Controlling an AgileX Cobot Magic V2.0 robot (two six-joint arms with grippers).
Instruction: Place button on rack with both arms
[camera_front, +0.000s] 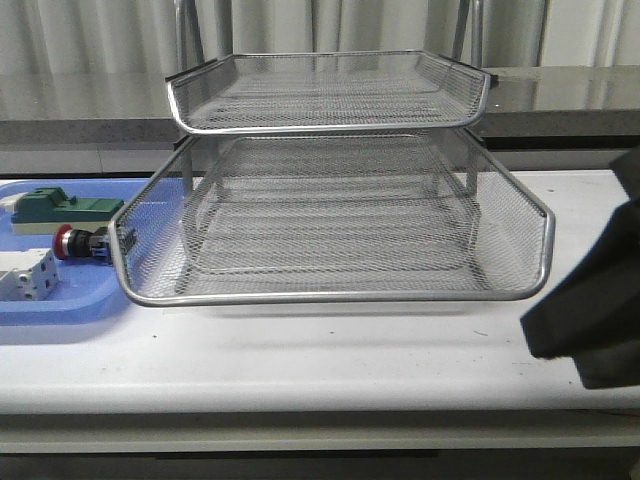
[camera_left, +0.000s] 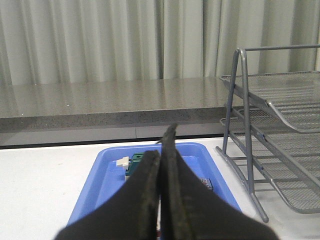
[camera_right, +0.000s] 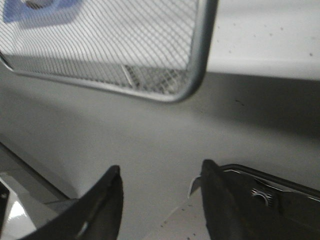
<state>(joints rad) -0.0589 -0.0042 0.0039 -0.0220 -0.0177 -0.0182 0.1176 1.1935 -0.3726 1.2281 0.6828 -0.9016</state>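
Lying in the blue tray (camera_front: 60, 300), the button (camera_front: 75, 243) shows no legible writing; left end effector (camera_left: 161, 155) pressed together, right end effector (camera_right: 160, 195) spread.

One rack (camera_front: 330, 200) on the white table (camera_front: 300, 360), two mesh tiers visible in the front view; left of the rack, one blue tray (camera_front: 60, 300) holding at least four parts: one button (camera_front: 75, 242), one green-topped block (camera_front: 60, 208), one small white part, one white-grey terminal block (camera_front: 28, 276). Grippers: two counted, the left gripper (camera_left: 161, 165) in front of the tray and the right gripper (camera_right: 160, 200) near the rack's front corner. One grey counter (camera_front: 560, 100) runs behind the rack.
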